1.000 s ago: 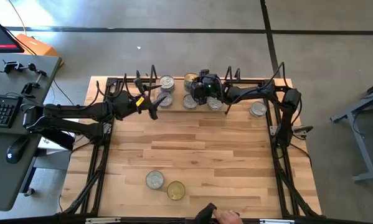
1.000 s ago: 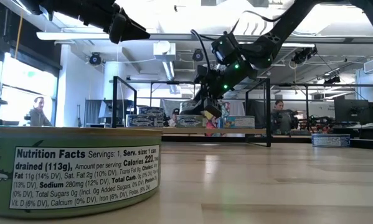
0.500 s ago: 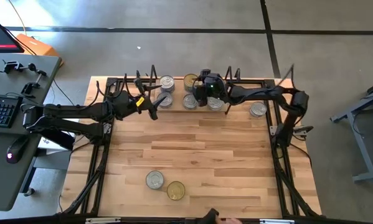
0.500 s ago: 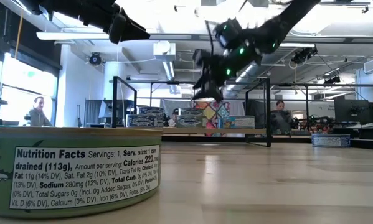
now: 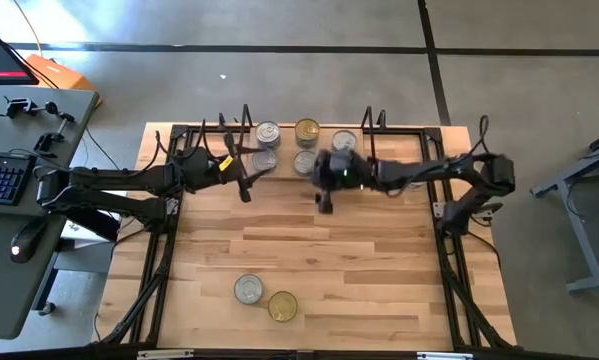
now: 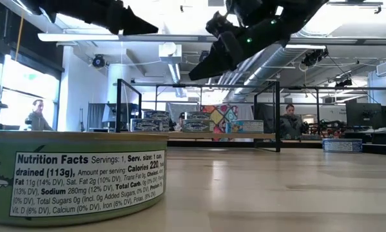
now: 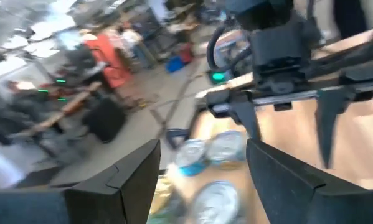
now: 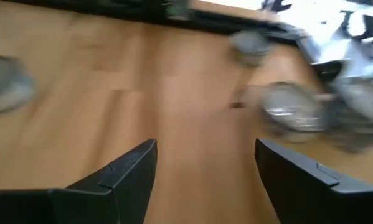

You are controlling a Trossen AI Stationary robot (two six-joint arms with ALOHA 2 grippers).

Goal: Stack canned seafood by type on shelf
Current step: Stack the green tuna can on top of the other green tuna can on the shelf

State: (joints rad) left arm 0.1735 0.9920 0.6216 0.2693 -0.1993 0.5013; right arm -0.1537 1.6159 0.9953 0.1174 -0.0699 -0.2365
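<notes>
Overhead and table-level views of two arms at a shelf-stacking task. The shelf (image 5: 379,133) lies along the table's far edge, its black wire frames at both ends, and bears a cluster of tins (image 5: 305,132), silver-lidded apart from one gold lid among them. Two loose tins remain on the table (image 5: 379,280) near its front edge: a silver-lidded tin (image 5: 248,289) touching or just beside a gold-lidded tin (image 5: 283,305). The right gripper (image 5: 324,196) hangs just in front of the shelf, above the board and clear of every tin, its jaws spread wide and holding nothing; its arm reaches in from the right side with the forearm stretched across the table. The left gripper (image 5: 247,178) hovers near the shelf's left frame, jaws likewise spread and empty. The loose pair lies well apart from both grippers, toward the front; being round and flat, the tins offer no long axis. Neither arm looks clearly nearer.
</notes>
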